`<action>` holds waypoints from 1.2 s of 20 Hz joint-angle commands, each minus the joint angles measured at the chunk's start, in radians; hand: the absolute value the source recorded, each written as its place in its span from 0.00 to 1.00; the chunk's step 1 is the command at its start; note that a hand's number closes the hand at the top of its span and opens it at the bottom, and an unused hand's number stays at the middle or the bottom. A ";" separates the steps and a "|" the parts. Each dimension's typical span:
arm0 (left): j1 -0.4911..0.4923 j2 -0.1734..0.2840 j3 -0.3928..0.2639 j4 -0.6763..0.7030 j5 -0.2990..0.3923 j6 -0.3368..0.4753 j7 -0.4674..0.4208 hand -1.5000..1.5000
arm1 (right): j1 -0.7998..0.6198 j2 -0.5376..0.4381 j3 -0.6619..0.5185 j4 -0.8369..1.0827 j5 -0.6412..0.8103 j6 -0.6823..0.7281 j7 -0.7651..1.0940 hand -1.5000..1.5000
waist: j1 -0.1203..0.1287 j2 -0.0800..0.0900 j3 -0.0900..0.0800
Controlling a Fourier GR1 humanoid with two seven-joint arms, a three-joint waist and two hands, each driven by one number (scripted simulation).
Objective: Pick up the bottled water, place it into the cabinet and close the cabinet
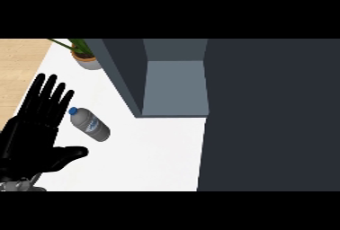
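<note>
The water bottle (90,124) lies on its side on the white counter (156,152), with its blue cap pointing to the upper left. My left hand (33,134) shows at the view's left edge, open with fingers straight and pointing up; its fingertips are just left of the bottle's cap and do not hold it. The cabinet (174,87) stands open behind the bottle, with a grey shelf floor showing inside. Its dark door (272,117) fills the right side of the view. My right hand does not show.
A potted plant (85,56) stands at the back left, next to the cabinet's left wall. A wooden floor shows beyond the counter's left edge. The door panel hides the counter's right part.
</note>
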 commanded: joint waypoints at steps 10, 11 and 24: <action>0.153 0.001 0.025 -0.058 0.047 -0.054 -0.007 0.00 | 0.169 0.012 0.050 0.051 -0.005 0.081 -0.165 0.00 | 0.004 0.001 -0.001; 0.155 -0.010 -0.010 -0.142 0.008 0.000 0.044 0.00 | 0.258 0.021 0.156 -0.012 0.065 0.039 -0.177 0.00 | 0.002 -0.001 0.000; 0.268 -0.030 0.085 -0.041 0.068 -0.130 -0.159 0.00 | 0.286 -0.024 0.088 -0.005 0.028 0.099 -0.239 0.00 | 0.003 0.000 -0.001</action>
